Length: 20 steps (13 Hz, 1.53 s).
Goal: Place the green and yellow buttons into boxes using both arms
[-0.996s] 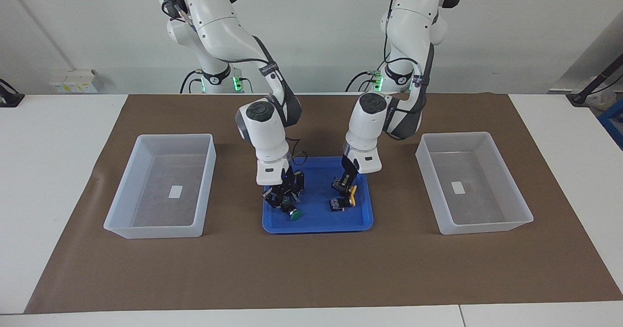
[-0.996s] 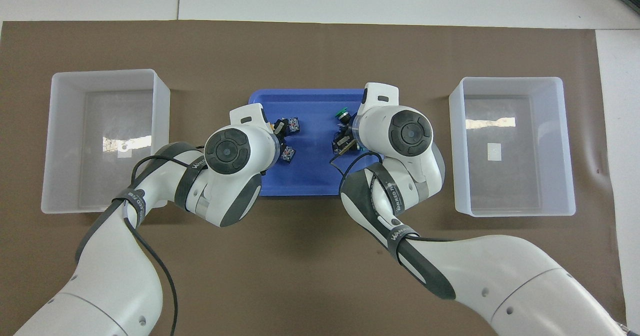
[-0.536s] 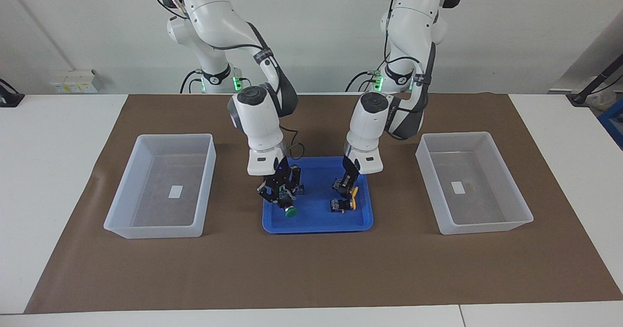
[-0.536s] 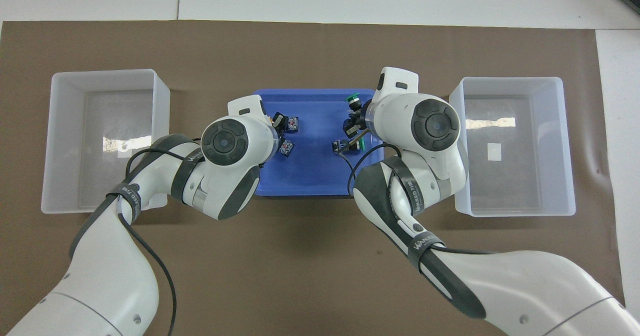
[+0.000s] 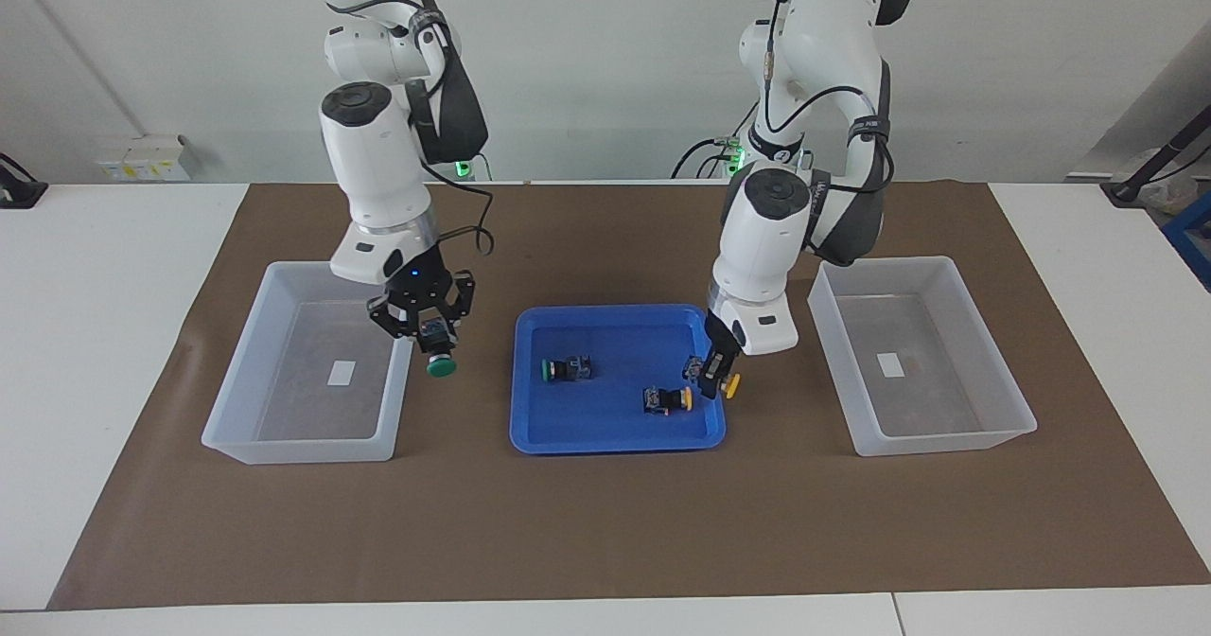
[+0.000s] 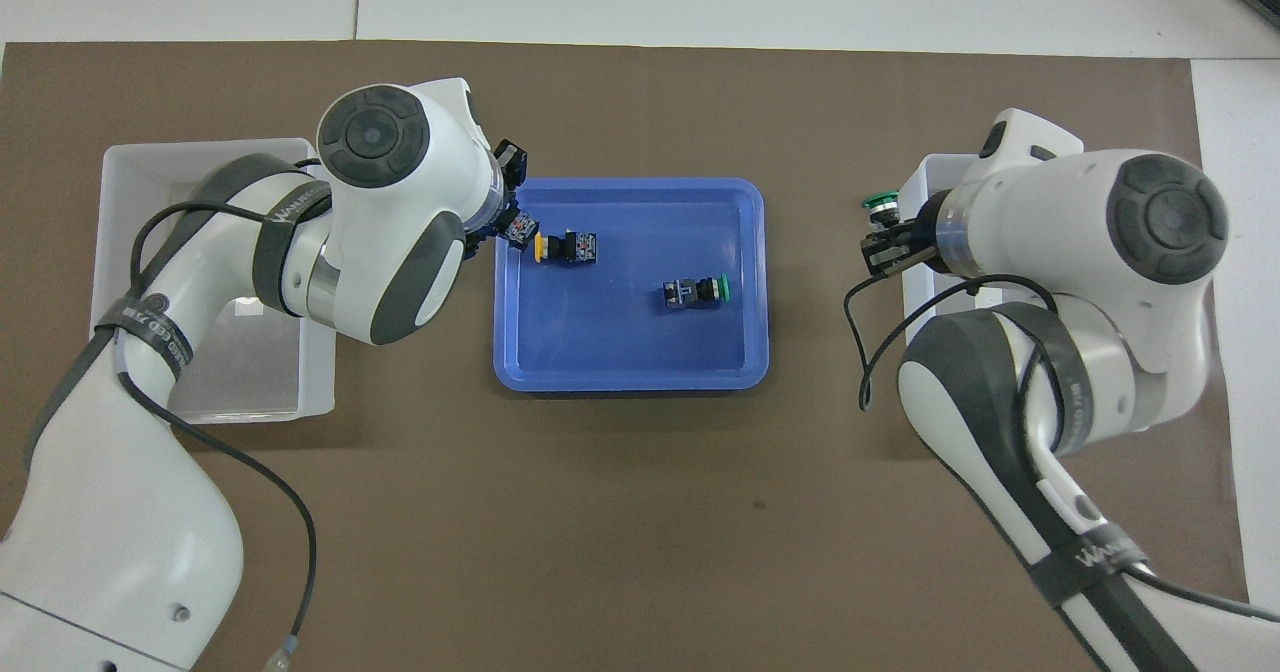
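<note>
The right tool [image 5: 433,335], small and black, is shut on a green button [image 5: 440,364]. The button is gripped by its dark body, with the round green cap pointing away from the robots. It is held up in the air at the tray-side wall of the box at the right arm's end [image 5: 236,399]. The left tool [image 5: 716,367] is shut on a yellow button [image 5: 728,385], held low over the rim of the blue tray [image 5: 615,447] at the side toward the left arm. Two more buttons are left lying on their sides in the tray, well apart. The second green button [image 5: 568,368] is nearer to the robots, and the second yellow button [image 5: 667,399] is farther from them. The tray is shallow and smooth, with rounded corners. Both boxes are made of cloudy white plastic with sloped walls. A small white label [image 5: 341,372] is stuck inside the first box, and another label [image 5: 887,364] is in the box at the left arm's end [image 5: 946,442]. No writing can be made out on either one. White letters are printed on the arms' black straps, but they cannot be read surely. Everything is set on a flat brown mat [image 5: 605,522] on the white surface [image 5: 95,286]. A strip of bare mat is seen between the tray and each box.
</note>
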Tool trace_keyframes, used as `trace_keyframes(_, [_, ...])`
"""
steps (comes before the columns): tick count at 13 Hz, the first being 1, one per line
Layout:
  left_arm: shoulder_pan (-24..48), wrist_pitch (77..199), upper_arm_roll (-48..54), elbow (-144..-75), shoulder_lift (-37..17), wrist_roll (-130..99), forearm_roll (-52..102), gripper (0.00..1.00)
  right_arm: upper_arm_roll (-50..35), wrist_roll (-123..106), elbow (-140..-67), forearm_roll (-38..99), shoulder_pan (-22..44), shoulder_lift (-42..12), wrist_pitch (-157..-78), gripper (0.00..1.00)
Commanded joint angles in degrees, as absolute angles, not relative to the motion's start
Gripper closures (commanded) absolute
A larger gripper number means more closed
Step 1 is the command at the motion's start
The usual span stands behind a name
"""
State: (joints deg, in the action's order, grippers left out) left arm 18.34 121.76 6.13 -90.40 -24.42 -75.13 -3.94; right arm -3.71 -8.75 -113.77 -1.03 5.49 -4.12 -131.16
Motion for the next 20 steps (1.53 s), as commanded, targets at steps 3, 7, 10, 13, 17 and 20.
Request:
trace_keyframes(3, [10.04,101.03,7.03,-79.73,-24.52,-48.93,-3.16,1.0,-4.31,-5.1,-121.11,-0.44,-2.79,-0.17,-133.33,1.0])
trace_keyframes(7, [2.66,96.77,6.86,-78.66,-22.94,-25.72,-2.29,1.0,-4.22,-5.27,-121.64,-0.53,-5.71,-3.42,-137.19,1.0])
trace_keyframes(10, [-3.15,99.48,6.42,-79.36,-22.24,-8.14,1.66,1.0,-4.22,-5.45,-121.64,-1.05,-7.03,-6.32,-140.88,1.0])
trace_keyframes(13, [-5.27,105.7,6.24,-85.05,-20.75,1.12,1.85,1.0,-4.22,-5.97,-121.64,-1.49,-8.95,-10.97,-145.01,1.0])
trace_keyframes(17, [-5.71,117.75,5.98,-95.87,-19.6,7.11,1.67,1.0,-4.13,-7.21,-121.73,-1.58,-10.72,-14.23,-148.8,1.0])
trace_keyframes(20, [-6.32,123.11,5.89,-99.83,-20.04,9.84,1.32,1.0,-4.13,-7.12,-121.12,-1.76,-10.81,-15.21,-149.07,0.62])
